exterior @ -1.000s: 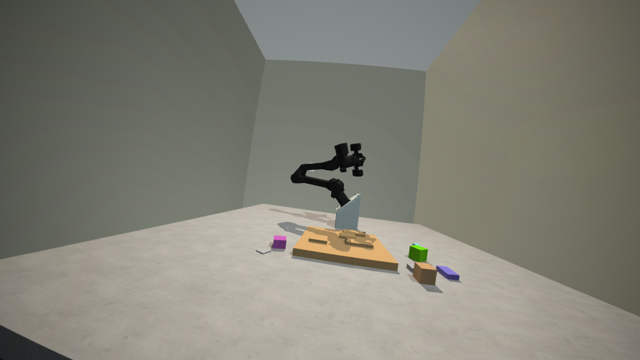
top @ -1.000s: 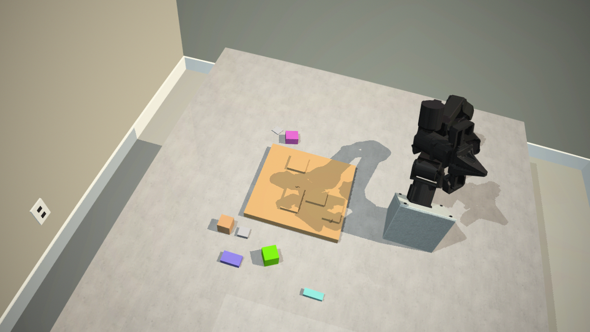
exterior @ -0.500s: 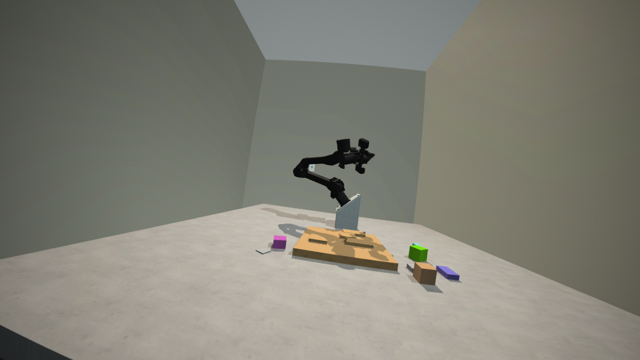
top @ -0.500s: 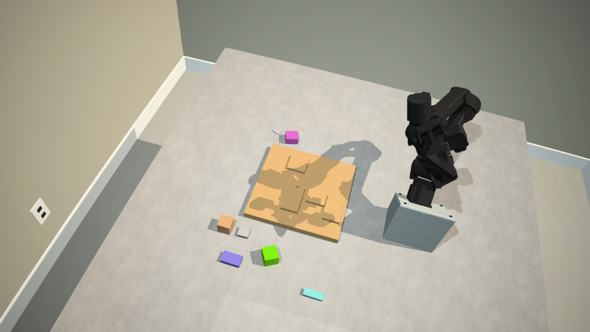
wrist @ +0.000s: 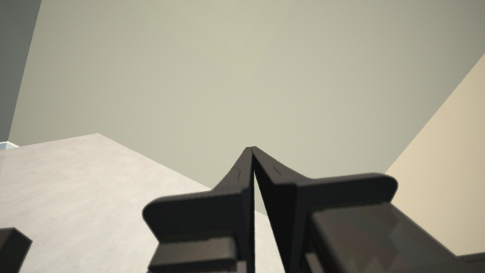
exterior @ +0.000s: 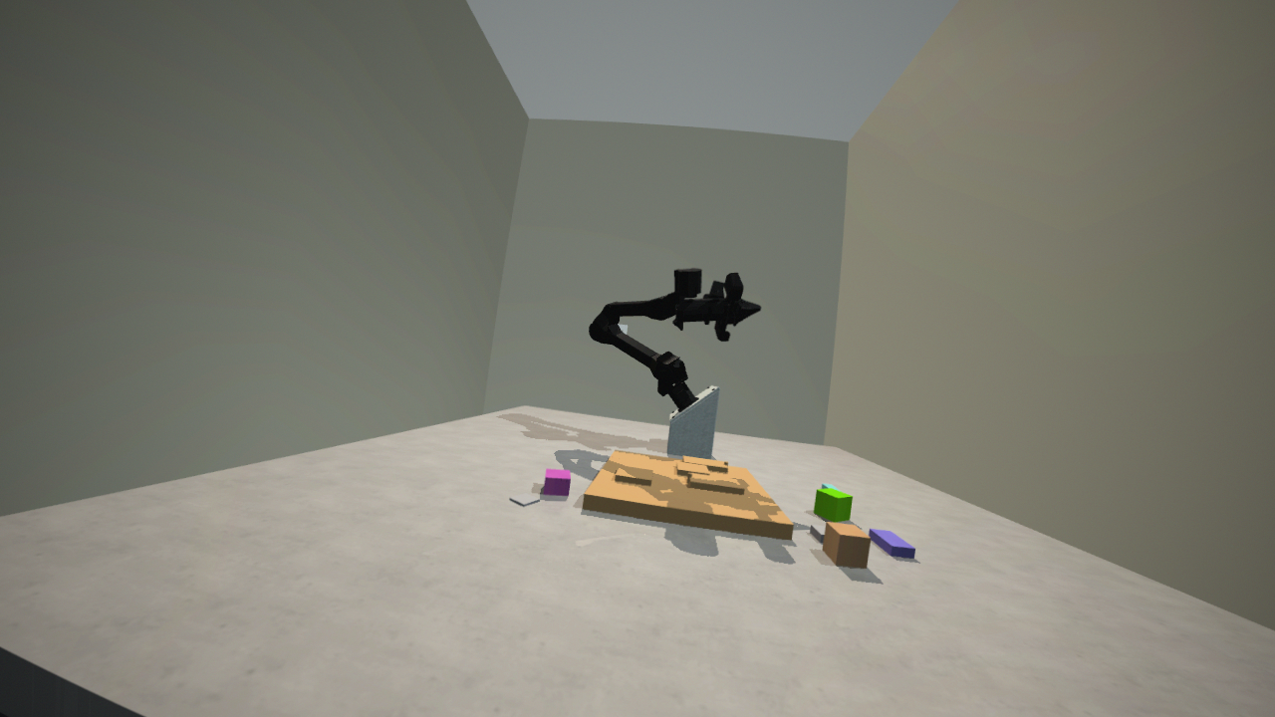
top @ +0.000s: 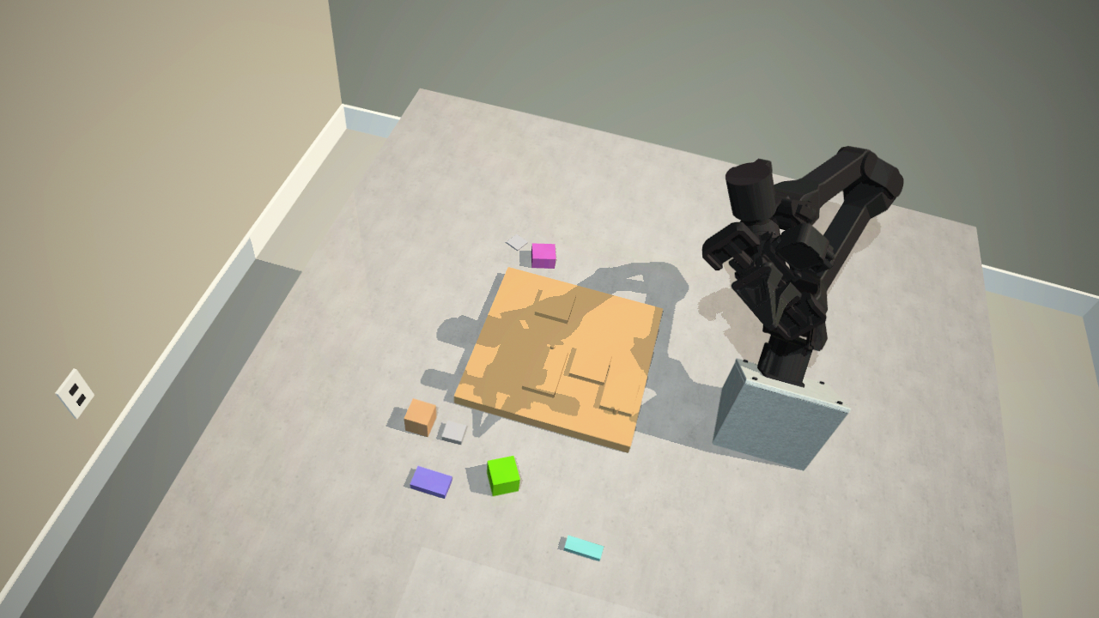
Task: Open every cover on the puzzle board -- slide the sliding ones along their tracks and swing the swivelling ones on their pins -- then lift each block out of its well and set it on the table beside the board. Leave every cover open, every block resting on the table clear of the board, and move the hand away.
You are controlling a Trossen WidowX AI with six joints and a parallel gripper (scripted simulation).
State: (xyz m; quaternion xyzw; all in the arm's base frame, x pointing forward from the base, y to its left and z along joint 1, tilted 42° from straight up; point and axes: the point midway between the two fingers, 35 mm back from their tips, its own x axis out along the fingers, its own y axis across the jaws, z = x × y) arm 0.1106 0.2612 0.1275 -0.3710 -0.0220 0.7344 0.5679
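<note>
The orange-tan puzzle board (top: 491, 399) (exterior: 686, 520) lies on the table, partly in the arm's shadow. Raised same-coloured covers show on it: one (top: 555, 307) near the back, one (top: 543, 378) at the middle front, one (top: 590, 367) beside it and one (top: 619, 397) near the right edge. Whether they stand open is too hard to tell; no block shows in a well. A magenta block (top: 543, 255) (exterior: 557, 482), orange block (top: 419, 417) (exterior: 846, 545), green block (top: 504, 475) (exterior: 833, 504), purple block (top: 431, 481) (exterior: 892, 544) and cyan block (top: 583, 548) rest off the board. My gripper (wrist: 251, 151) (exterior: 757, 307) is shut, empty, high above the table.
A small grey piece (top: 454, 433) lies beside the orange block. A thin grey piece (top: 516, 244) (exterior: 524, 501) lies beside the magenta block. The arm's grey pedestal (top: 780, 422) (exterior: 691, 436) stands right of the board in the top view.
</note>
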